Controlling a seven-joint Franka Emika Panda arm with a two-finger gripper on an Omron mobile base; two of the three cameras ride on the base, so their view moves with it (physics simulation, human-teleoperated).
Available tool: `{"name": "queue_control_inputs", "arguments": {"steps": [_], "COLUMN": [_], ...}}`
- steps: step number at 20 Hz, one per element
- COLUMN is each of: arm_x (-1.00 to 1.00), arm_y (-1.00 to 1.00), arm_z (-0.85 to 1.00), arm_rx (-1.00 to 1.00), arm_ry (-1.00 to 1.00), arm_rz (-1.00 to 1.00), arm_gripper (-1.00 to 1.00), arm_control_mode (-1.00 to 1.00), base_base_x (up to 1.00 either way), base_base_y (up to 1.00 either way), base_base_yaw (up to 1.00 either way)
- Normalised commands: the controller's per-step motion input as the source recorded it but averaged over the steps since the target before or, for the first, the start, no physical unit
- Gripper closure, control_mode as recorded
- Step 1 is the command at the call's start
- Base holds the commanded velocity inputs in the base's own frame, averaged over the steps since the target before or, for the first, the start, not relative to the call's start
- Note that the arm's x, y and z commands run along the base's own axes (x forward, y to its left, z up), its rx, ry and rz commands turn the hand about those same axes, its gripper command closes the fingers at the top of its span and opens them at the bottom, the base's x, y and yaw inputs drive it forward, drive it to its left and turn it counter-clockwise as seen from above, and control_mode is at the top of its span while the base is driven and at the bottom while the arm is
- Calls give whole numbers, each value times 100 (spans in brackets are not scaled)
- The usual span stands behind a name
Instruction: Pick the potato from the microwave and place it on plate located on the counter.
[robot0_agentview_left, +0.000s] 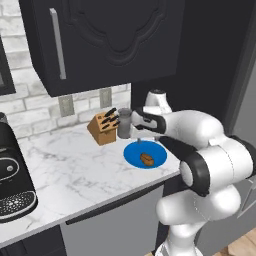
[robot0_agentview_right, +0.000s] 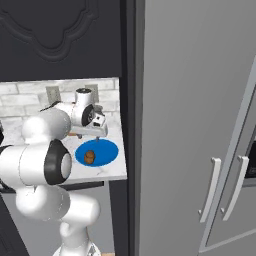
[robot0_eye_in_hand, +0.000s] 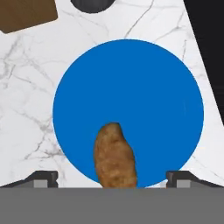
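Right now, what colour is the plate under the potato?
Bright blue plate, clearest in the hand view.

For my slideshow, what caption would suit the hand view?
Small brown oval potato lying on the flat round bright blue plate, open fingers either side.

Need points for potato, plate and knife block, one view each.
potato (robot0_eye_in_hand: 114, 156), hand view, middle of its brown skin.
plate (robot0_agentview_left: 133, 153), left base view, bare blue surface left of the potato.
knife block (robot0_agentview_left: 100, 130), left base view, front wooden face below the dark handles.
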Motion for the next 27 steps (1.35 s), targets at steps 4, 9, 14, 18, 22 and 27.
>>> {"name": "queue_control_inputs", "arguments": {"steps": [4,9,14,18,22,27], "arm_x": [-92,-100,-99,-90,-76,-62], "arm_y": [0,0,6,9,3,0], "arm_z": [71,75,79,79,77,79], "arm_rx": [0,0,0,0,0,0], "arm_ry": [-10,-16,-17,-14,-3,0], "arm_rz": [-5,0,0,0,0,1], "arm_gripper": [-100,-100,-100,-100,-100,-100], "arm_control_mode": [-100,-100,-100,-100,-100,-100], "base_base_x": [0,0,0,0,0,0], "base_base_y": [0,0,0,0,0,0], "base_base_yaw": [0,0,0,0,0,0]}}
